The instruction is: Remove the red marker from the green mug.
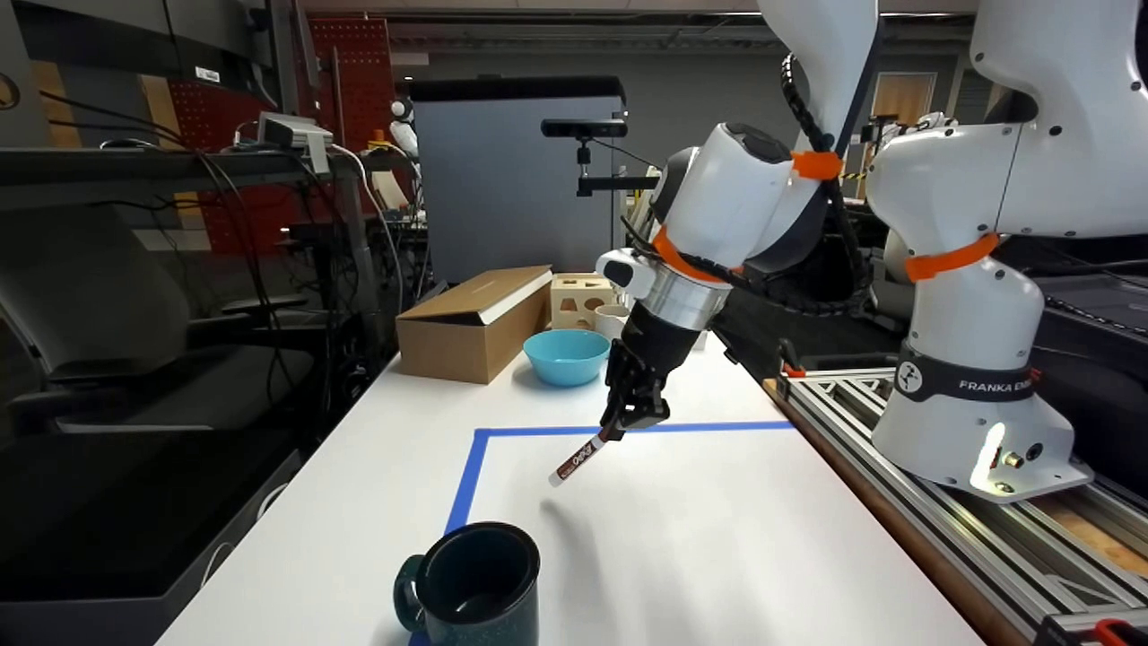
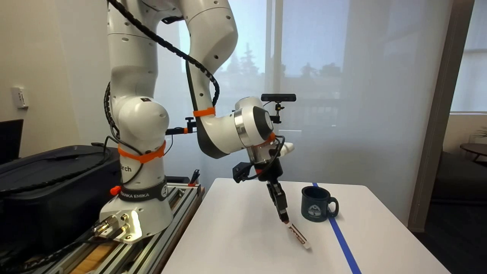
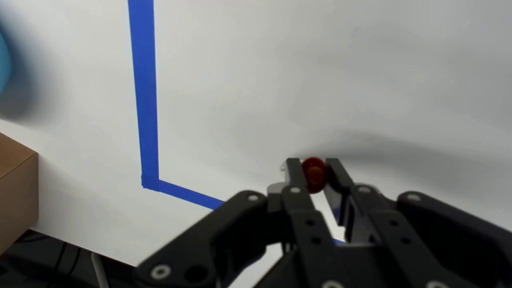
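Observation:
The red marker (image 1: 578, 459), with a white label and pale lower end, also shows in an exterior view (image 2: 298, 236). My gripper (image 1: 613, 429) is shut on its upper end and holds it tilted above the white table, its shadow apart from it. In the wrist view, the marker's round red end (image 3: 315, 176) sits between the fingertips of the gripper (image 3: 313, 161); the rest of it is mostly hidden. The dark green mug (image 1: 502, 619) stands upright, apart from the marker and gripper. It also shows in an exterior view (image 2: 315, 205) and is out of the wrist view.
Blue tape (image 1: 628, 431) marks lines on the table. A light blue bowl (image 1: 567, 361), a cardboard box (image 1: 462, 345), a pale block with holes (image 1: 578, 301) and a white cup (image 1: 613, 320) stand at the far end. The box (image 3: 20, 196) also shows in the wrist view.

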